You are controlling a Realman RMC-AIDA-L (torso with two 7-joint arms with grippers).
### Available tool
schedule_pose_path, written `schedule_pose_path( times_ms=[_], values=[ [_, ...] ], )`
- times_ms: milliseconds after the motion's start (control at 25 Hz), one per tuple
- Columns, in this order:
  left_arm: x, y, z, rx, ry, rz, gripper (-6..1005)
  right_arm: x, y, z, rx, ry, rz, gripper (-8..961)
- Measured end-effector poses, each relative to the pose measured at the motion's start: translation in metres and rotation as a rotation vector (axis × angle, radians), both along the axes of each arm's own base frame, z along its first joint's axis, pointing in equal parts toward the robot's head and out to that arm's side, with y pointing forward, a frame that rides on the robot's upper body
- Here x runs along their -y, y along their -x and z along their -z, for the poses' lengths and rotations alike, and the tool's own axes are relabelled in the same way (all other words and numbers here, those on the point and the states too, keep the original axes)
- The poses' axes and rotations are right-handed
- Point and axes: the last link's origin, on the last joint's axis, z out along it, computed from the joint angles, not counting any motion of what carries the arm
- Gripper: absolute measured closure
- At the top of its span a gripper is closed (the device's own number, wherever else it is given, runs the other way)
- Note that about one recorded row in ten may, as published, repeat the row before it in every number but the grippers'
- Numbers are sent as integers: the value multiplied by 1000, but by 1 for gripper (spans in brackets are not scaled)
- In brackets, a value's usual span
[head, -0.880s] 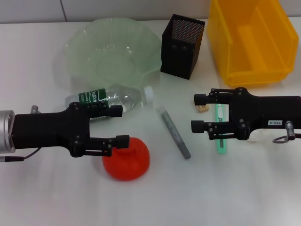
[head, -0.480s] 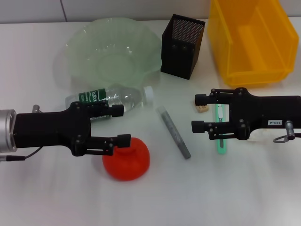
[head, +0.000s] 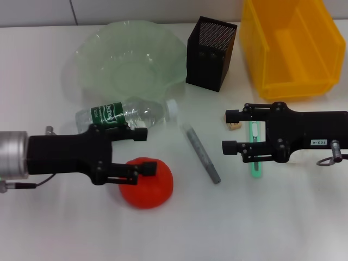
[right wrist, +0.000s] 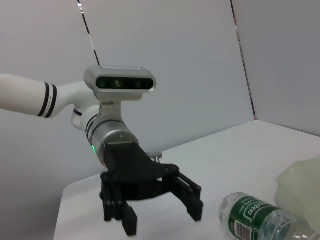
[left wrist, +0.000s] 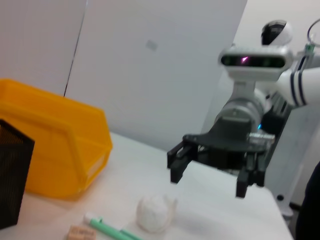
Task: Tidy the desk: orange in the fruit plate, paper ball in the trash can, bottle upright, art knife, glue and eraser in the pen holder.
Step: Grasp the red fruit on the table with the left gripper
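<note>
Task at an early stage; no item appears to have reached its destination. The fruit plate (head: 130, 60) holds nothing, and the pen holder (head: 211, 53) and the trash can (head: 291, 46), as far as their interiors show, hold nothing.

The orange (head: 148, 185) rests on the desk (head: 174, 234), left of centre. The left gripper (head: 144, 151) is above its rear side, jaws spread wide, one fingertip over the fruit and the other near the bottle; nothing is held. Judged step in hand: closing on the orange for transfer to the plate.

The bottle (head: 122, 114) lies on its side just in front of the plate, white cap pointing toward the robot's right; it is not yet upright.

A grey stick (head: 202, 154) lies diagonally at mid-desk. A green stick (head: 254, 152) lies under the right gripper (head: 230, 131), whose jaws are also spread, holding nothing. The eraser (head: 234, 125) sits just beside that gripper's upper finger. The left wrist view shows the paper ball (left wrist: 154, 214) on the desk near the green stick and eraser, hidden under the right arm in the head view.

Legible writing: the bottle's dark green label bears white script, unreadable here. A small white tag on the right arm (head: 318, 142) carries characters too small to read with confidence.
</note>
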Motion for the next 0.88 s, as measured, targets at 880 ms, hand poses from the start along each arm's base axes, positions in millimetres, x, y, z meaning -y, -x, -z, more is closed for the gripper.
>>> schedule_pose_path(
  times_ms=[880],
  values=[
    [-13, 10, 41, -249, -18, 25, 220, 0, -1, 0, 4, 0, 12, 212]
  ],
)
